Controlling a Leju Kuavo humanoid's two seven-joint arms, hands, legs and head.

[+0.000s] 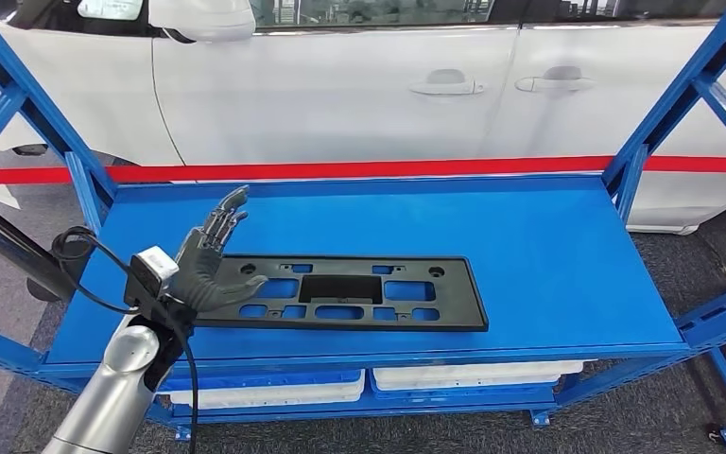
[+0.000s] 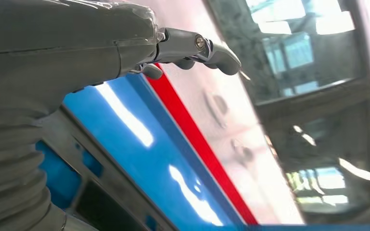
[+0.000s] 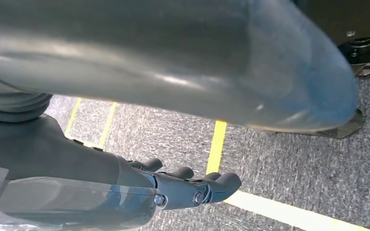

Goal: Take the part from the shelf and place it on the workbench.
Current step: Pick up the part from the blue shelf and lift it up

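A flat black plastic part [image 1: 458, 303] with several cut-outs lies along the front of the blue shelf board [image 1: 529, 227]. My left hand [image 1: 210, 260] hovers over the part's left end, fingers spread and pointing toward the back of the shelf, with nothing in it. The thumb reaches over the part's left edge; I cannot tell whether it touches. In the left wrist view the left hand [image 2: 77, 43] stretches out above the part [image 2: 91, 178] and the shelf board [image 2: 139, 134]. My right hand [image 3: 192, 187] hangs over the floor, fingers loosely extended and holding nothing.
A white car [image 1: 359, 85] stands close behind the shelf, with a red stripe [image 1: 388, 168] along the shelf's back edge. Blue slanted uprights [image 1: 681, 104] frame both ends. White trays [image 1: 473, 375] sit on the lower level. Yellow lines [image 3: 217, 144] mark the grey floor.
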